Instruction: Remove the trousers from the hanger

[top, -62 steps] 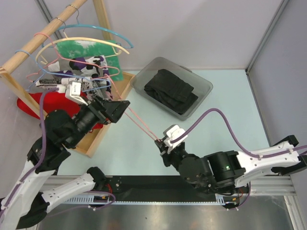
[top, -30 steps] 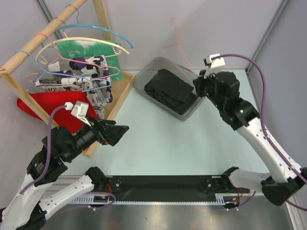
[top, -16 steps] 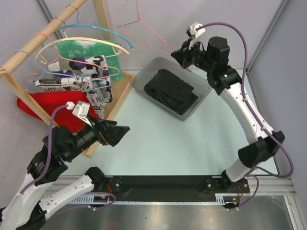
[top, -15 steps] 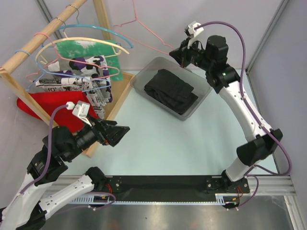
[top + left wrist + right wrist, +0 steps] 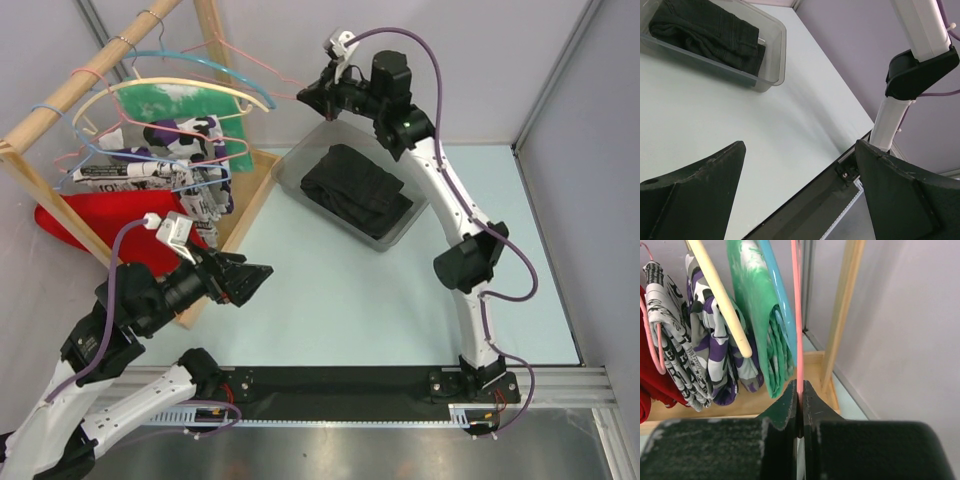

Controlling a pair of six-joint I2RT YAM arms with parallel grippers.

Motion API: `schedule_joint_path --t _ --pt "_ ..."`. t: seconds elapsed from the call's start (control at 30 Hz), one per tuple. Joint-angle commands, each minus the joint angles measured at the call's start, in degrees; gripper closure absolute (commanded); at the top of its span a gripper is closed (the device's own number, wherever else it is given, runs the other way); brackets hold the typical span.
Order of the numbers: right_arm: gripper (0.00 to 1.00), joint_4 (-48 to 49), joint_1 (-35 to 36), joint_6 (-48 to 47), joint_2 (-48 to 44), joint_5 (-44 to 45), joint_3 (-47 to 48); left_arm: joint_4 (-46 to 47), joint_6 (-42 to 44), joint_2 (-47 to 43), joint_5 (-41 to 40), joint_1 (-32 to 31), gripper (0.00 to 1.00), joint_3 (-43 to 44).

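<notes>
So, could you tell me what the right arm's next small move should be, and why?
Probably carry the pink hanger leftward and settle its hook over the wooden rail. The right gripper has its jaws shut on it near that rail, and the black trousers already lie in the bin.

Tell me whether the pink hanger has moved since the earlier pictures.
Yes. The hanger went from the middle of the table, past the bin, up to the wooden rack.
</notes>
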Motion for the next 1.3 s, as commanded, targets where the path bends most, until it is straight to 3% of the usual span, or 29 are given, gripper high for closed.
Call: schedule_joint_path --t 0.0,0.37,0.6,0.67,0.93,1.1,1.27 --pt "1.0 7.9 0.8 3.0 3.4 -0.9 4.0 1.1 0.9 0.1 0.5 0.0 0.04 -0.7" --pt "1.0 17.8 5.5 3.0 4.3 10.5 0.6 2.3 0.2 -0.3 2.2 0.0 0.04 -2.3" --pt "1.0 23.6 5.6 1.7 -6.2 15.8 -15.6 2.8 1.3 0.0 3.0 0.0 0.04 -2.9" --pt "1.0 23.8 5.7 1.0 -7.7 16.3 -16.4 3.2 1.6 0.4 3.4 0.0 0.04 -3.0" --pt "1.0 21.0 6.8 -0.1 -5.4 17.1 -9.3 3.5 1.7 -0.1 3.7 0.0 0.04 -3.4" --pt "1.0 16.2 8.6 -1.3 2.2 16.0 4.3 3.4 1.9 -0.6 3.7 0.0 0.04 -3.1" --pt "1.0 18.0 8.8 0.8 5.2 15.4 4.3 3.3 1.7 -1.0 3.7 0.0 0.04 -3.0"
